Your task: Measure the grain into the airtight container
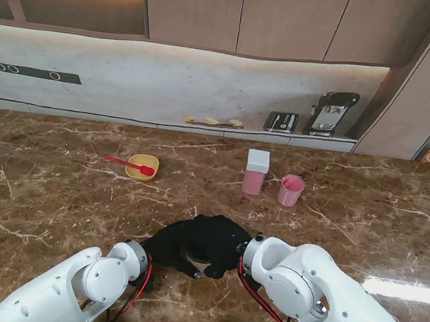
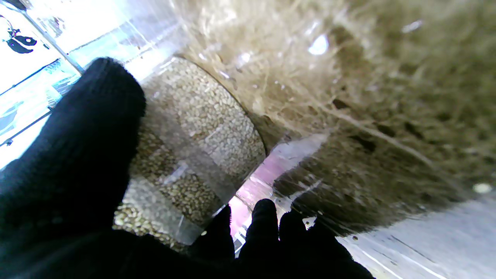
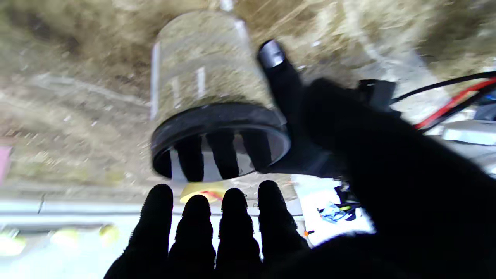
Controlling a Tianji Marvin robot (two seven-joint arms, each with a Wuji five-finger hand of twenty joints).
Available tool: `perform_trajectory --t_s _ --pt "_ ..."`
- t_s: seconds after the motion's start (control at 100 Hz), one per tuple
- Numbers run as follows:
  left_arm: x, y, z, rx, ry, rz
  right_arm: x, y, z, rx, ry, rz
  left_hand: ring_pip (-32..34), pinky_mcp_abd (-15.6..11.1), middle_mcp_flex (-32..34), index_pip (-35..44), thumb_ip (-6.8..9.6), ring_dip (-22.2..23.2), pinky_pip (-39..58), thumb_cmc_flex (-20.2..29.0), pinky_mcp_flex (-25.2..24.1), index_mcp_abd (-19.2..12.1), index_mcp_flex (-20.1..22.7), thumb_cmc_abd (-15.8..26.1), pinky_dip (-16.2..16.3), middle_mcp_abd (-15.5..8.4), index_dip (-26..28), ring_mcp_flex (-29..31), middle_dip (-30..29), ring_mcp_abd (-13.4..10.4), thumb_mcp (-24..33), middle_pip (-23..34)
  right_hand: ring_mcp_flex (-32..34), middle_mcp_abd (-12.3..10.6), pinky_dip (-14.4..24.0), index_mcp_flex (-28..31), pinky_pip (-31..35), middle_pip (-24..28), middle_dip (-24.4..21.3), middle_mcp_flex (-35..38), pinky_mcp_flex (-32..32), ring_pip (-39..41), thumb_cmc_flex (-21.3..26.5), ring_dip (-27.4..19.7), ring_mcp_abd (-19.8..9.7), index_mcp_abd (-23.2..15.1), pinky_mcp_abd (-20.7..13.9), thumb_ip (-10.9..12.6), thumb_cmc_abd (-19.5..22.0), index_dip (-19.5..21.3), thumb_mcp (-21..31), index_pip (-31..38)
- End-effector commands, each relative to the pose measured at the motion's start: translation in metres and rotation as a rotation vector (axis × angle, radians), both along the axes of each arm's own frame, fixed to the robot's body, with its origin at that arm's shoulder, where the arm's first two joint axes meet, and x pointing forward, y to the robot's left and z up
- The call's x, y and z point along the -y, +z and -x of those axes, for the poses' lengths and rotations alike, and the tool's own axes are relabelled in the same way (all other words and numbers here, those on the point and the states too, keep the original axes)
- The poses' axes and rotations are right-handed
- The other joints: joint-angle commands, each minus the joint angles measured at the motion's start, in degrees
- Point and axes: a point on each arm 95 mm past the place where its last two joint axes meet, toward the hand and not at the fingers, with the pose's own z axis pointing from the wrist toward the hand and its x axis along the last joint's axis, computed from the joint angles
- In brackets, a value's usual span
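The clear cylindrical jar of pale grain with a black lid (image 3: 217,116) sat near the front middle of the brown marble table (image 1: 58,191), nearer to you than everything else, almost fully hidden under both gloves in the stand view. Your left hand (image 2: 77,174) was wrapped round the jar's clear wall, thumb on one side, other fingers (image 2: 263,221) curled at the other; grain (image 2: 201,116) filled the glass right against the glove. Your right hand (image 3: 240,224) sat at the lid end, four fingertips lined up just beside the black rim; whether they touched it, I could not tell, the wrist view was blurred. The right hand's fingers showed mirrored in the jar's shiny lid.

Farther from you, right of centre, a pink rectangular container with a white lid (image 1: 256,172) stood upright, a small pink cup (image 1: 290,190) just beside it on the right. Well apart to the left, a yellow bowl (image 1: 142,166) held a red spoon (image 1: 128,165), handle sticking out left.
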Motion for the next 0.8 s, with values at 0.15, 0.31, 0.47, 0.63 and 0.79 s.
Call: perform_trajectory --t_s 0.15,0.31,0.47,0.63,0.79 --pt "-0.0129 -0.0349 0.0201 -0.094 0.014 -0.062 -0.0014 -0.0116 -0.004 0.139 -0.102 0.06 2.42 13.13 -0.61 5.69 1.4 0.96 6.35 5.94 4.01 -4.42 3.69 10.5 5.3 -1.45 1.21 0.94 0.73 11.0 9.37 0.48 8.22 -0.53 1.84 3.92 1.63 2.6 0.69 7.0 1.98 4.89 -14.61 2.85 -1.78 1.92 -1.99 -3.06 1.62 1.06 -8.41 4.23" --pt "-0.013 -0.0349 0.0203 -0.094 0.012 -0.063 -0.0037 -0.0141 -0.0059 0.178 -0.117 0.093 2.43 13.15 -0.58 5.68 1.4 0.94 6.34 5.92 4.0 -4.36 3.63 10.57 5.26 -1.34 1.21 0.91 0.73 11.02 9.36 0.53 22.44 -1.38 14.06 9.84 17.12 11.64 10.33 14.6 12.42 23.94 -14.16 18.36 -2.78 0.21 2.42 -3.85 0.19 2.95 -5.34 13.4" --pt "-0.0132 -0.0352 0.02 -0.093 0.008 -0.066 -0.0013 -0.0117 -0.0028 0.034 -0.048 0.047 2.41 13.13 -0.62 5.69 1.42 0.93 6.29 5.93 3.96 -4.41 3.59 10.56 5.21 -1.42 1.23 0.89 0.72 10.96 9.4 0.54 9.2 -1.5 7.97 6.23 6.17 4.58 5.32 9.38 5.48 7.18 3.88 5.52 -1.38 0.62 -0.52 1.57 0.69 -0.97 5.88 5.53" --pt "-0.0131 -0.0357 0.0204 -0.094 0.006 -0.068 0.0025 -0.0102 -0.0034 -0.05 -0.025 0.016 2.5 13.12 -0.52 5.53 1.42 0.98 6.37 5.82 4.07 -4.48 3.16 10.54 5.24 -1.39 1.18 0.94 0.75 11.04 9.38 0.66 -3.12 1.19 2.87 -4.31 -3.5 -4.14 -2.42 -2.42 -4.16 -4.43 -1.0 -3.01 -0.91 1.74 -3.02 -0.21 -0.77 -2.51 -4.57 -3.51" --pt "-0.0126 -0.0365 0.0216 -0.099 0.011 -0.066 0.0008 -0.0133 -0.0062 0.028 -0.073 0.02 2.48 13.11 -0.55 5.64 1.41 0.97 6.4 5.77 4.01 -4.47 3.24 10.64 5.25 -1.47 1.23 0.93 0.72 10.94 9.4 0.66 -0.18 0.28 3.22 -1.26 -1.81 -1.98 -2.1 1.35 -2.33 -1.47 -6.06 -0.77 -0.9 1.52 -2.34 -0.37 9.34 -0.51 -24.56 -1.01"
